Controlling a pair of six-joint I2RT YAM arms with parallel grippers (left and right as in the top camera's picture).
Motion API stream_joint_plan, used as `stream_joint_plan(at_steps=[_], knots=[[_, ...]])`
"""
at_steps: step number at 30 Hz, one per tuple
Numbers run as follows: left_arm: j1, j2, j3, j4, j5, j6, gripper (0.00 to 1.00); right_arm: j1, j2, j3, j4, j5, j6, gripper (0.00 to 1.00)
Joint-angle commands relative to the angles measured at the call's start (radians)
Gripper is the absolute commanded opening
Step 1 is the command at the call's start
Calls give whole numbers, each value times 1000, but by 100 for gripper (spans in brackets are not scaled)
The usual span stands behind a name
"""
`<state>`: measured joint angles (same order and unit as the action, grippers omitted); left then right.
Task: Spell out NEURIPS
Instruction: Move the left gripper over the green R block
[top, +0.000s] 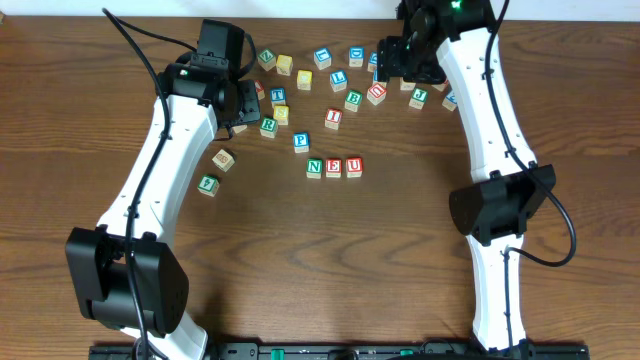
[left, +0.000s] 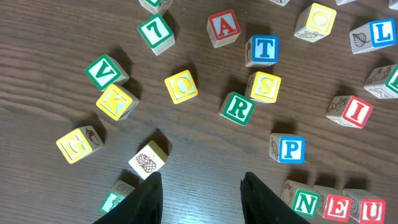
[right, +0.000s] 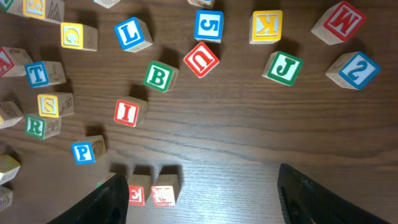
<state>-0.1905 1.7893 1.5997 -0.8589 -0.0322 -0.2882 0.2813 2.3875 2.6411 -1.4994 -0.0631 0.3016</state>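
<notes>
Standing aligned, N (top: 315, 167), E (top: 334, 167), U (top: 354, 166) (R (top: 268, 126) apart)

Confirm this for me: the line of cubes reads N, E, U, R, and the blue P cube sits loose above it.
Wrong on the R. Lined up are only N, E and U. The green R lies loose, up and left of the blue P, which does sit loose above them. The overhead view shows it.

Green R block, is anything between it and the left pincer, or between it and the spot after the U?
Nothing visible lies between the left pincer and the green R. Toward the spot beside the U, the blue P sits roughly on the straight line.
</notes>
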Motion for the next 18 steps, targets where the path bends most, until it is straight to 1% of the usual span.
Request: stream_joint_plan(at_steps=[1,18], knots=[[-5,-10,8,0,-2,-24,41,14,-14,-5,2,5,-15,71],[-25,8,6,3,-2,-24,41,21,-14,-5,3,5,-15,71]])
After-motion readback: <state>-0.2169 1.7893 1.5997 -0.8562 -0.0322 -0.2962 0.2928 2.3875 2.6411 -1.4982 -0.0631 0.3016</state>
